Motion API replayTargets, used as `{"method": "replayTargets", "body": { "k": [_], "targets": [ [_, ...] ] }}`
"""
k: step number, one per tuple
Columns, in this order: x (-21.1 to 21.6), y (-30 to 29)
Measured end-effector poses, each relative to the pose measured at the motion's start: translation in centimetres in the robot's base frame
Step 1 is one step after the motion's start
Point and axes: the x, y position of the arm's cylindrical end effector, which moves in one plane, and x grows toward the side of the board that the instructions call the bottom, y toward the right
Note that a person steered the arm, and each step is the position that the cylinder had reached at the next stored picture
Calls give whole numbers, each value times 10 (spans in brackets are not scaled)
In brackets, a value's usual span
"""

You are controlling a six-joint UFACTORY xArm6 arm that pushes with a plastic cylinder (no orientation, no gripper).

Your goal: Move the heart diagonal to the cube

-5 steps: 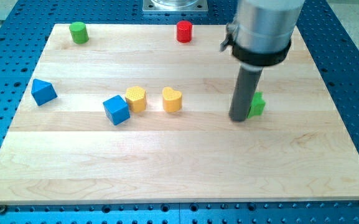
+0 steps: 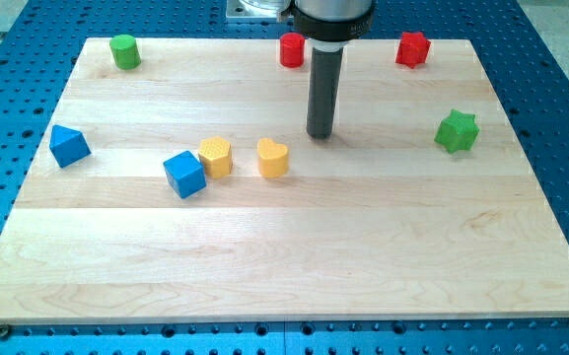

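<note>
Camera view: my tip (image 2: 321, 135) stands at about 1 o'clock from the yellow heart (image 2: 273, 158), near but apart; there is no hand here. A careless push could drive the heart into the yellow hexagon (image 2: 215, 156) touching the blue cube (image 2: 184, 174). At 6 o'clock the table (image 2: 284, 266) offers wide room.

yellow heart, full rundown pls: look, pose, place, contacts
The yellow heart is a small, solid, matte block lying flat on the wooden board, a little toward the view's left of centre. A yellow hexagon block sits just to its left with a gap between them, and a blue cube lies beyond that. Nothing touches the heart but the board. My tip stands up and to its right, apart.
</note>
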Motion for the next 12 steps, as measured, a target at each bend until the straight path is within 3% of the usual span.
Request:
{"method": "replayTargets", "body": {
  "k": [3, 4, 5, 6, 7, 11, 12],
  "targets": [
    [0, -30],
    [10, -77],
    [43, -85],
    [93, -40],
    [103, -23],
    [109, -13],
    [92, -8]
  ]
}}
